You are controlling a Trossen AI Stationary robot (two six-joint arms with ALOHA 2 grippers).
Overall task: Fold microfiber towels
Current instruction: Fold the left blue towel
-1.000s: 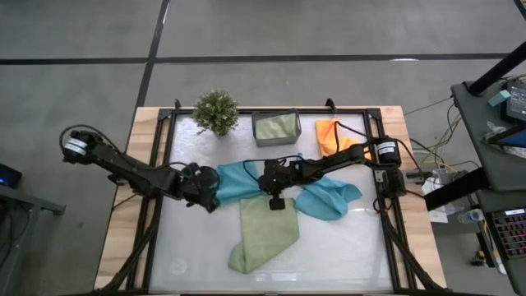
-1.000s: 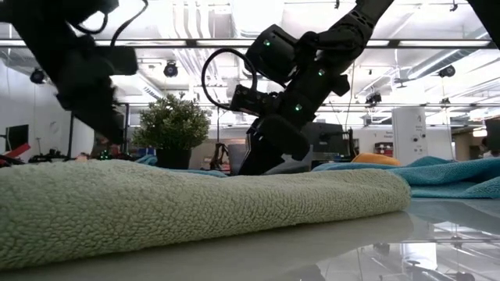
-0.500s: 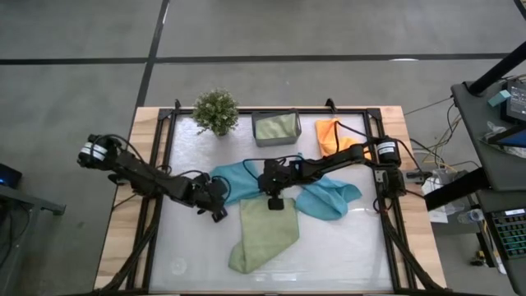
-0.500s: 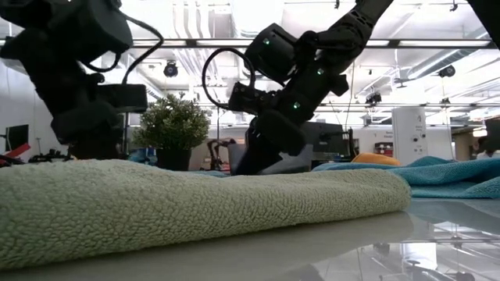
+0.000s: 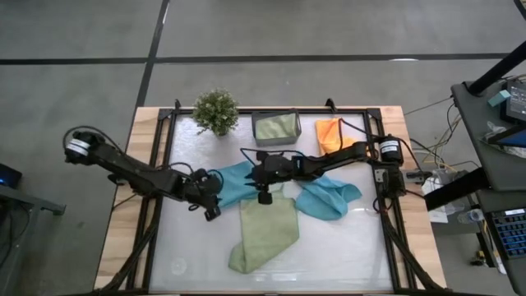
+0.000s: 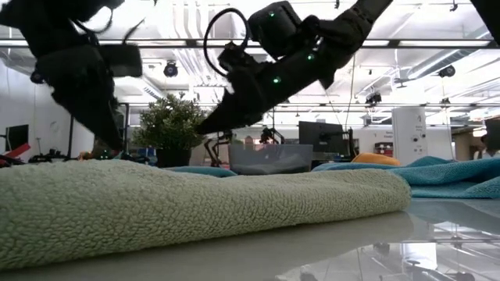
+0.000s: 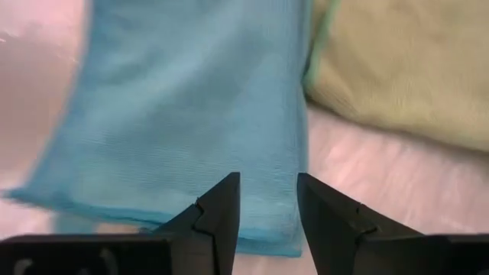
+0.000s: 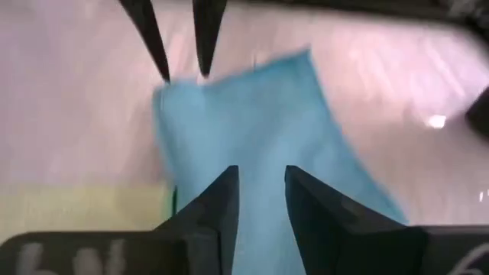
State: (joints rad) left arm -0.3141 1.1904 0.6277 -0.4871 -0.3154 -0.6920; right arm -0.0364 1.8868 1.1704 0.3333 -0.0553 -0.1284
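Observation:
A teal-blue towel [image 5: 234, 182] lies flat on the table between my two grippers; it also shows in the left wrist view [image 7: 191, 114] and the right wrist view [image 8: 267, 130]. My left gripper [image 5: 212, 197] is open just over its left edge [image 7: 267, 206]. My right gripper [image 5: 251, 176] is open above its right part [image 8: 260, 200], raised off the table in the low view [image 6: 207, 126]. A folded light green towel [image 5: 265, 234] lies nearer the front. A second teal-blue towel [image 5: 329, 197] lies crumpled to the right, and an orange towel [image 5: 332, 131] lies at the far right.
A grey bin [image 5: 277, 128] holding a light green towel and a small potted plant [image 5: 215, 111] stand at the table's far edge. The green towel fills the foreground of the low view [image 6: 195, 207]. Bare table shows at the near left [image 5: 189, 255].
My right gripper has risen off the table and gone a little toward the far-left, over the teal-blue towel. My left gripper swung toward the near edge and came partway back. The towels lie as before.

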